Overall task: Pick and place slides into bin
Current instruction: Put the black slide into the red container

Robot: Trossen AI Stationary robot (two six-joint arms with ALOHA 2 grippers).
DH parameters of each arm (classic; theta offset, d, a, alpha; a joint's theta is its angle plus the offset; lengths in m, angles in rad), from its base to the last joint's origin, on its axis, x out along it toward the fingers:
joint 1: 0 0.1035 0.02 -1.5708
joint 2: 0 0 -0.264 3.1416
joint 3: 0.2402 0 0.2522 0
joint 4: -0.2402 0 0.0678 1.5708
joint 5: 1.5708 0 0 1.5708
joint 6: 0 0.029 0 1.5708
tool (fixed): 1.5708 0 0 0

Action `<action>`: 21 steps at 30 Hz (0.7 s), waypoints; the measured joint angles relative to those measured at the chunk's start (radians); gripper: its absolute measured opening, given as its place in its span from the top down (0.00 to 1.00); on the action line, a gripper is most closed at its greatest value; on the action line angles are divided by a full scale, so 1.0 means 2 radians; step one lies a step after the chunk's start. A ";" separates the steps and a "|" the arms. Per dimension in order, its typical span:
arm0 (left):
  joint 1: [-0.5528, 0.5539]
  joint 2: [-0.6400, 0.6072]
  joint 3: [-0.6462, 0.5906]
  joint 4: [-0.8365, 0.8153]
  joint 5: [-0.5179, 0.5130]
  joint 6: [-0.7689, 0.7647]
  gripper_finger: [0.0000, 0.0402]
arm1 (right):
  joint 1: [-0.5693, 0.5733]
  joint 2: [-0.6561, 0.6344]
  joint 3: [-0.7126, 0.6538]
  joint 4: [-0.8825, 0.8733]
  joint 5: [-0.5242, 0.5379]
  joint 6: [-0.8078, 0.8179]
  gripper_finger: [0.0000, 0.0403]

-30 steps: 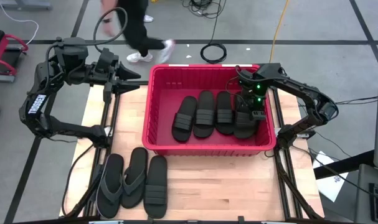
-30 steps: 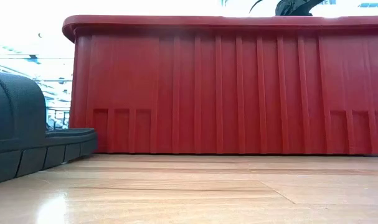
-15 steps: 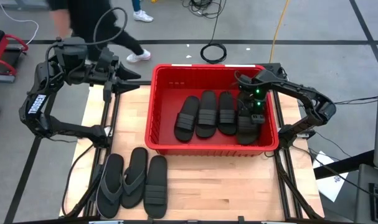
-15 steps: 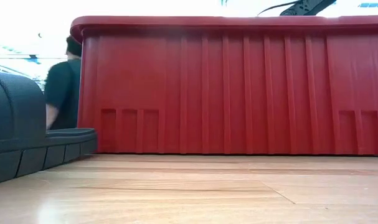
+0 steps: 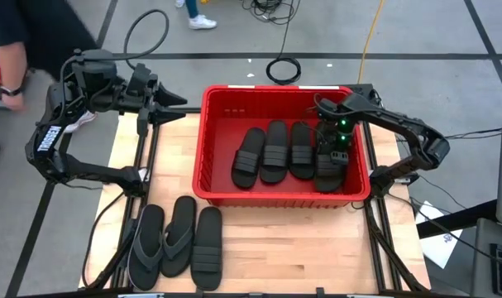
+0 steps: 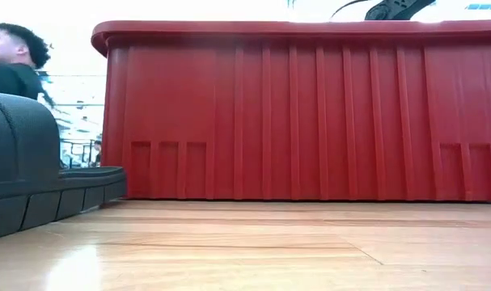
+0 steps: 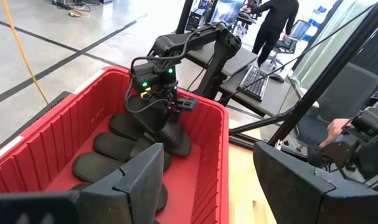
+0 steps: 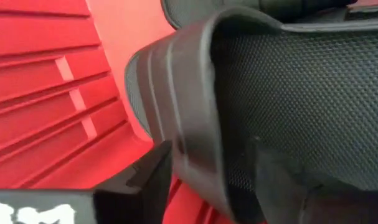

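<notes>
The red bin [image 5: 350, 192] sits at the far middle of the table with three black slides lying side by side in it, plus the one I'm dropping right now at its right end. Three more are still on the wood at the near left: two thong flip-flops [image 5: 164, 238] and one ribbed-strap slide [image 5: 207, 247].

My right gripper [image 5: 337, 151] is down inside the bin's right end, right over that last slide [image 5: 327, 171]. From the wrist camera the strap fills the view between the fingers [image 8: 148, 180], and they look spread, so I'd say the grip is letting go, though I can't tell if the slide is fully free. To do this well I'd open wide, lift straight up so the strap doesn't snag, and clear the rim before swinging out.

Left gripper [image 5: 169, 103] waits partly open past the bin's far left corner, holding nothing.
</notes>
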 joint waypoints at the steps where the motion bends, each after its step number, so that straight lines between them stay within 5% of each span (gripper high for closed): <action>1: 0.000 0.000 0.000 0.000 0.000 0.002 0.39 | 0.001 -0.005 0.000 0.000 0.000 0.002 0.51; 16: 0.000 0.000 0.000 0.001 0.000 0.008 0.39 | 0.006 -0.099 0.002 0.046 0.030 0.068 0.48; 21: -0.001 0.000 0.000 -0.006 0.000 0.058 0.39 | 0.035 -0.137 0.048 0.102 0.034 0.120 0.53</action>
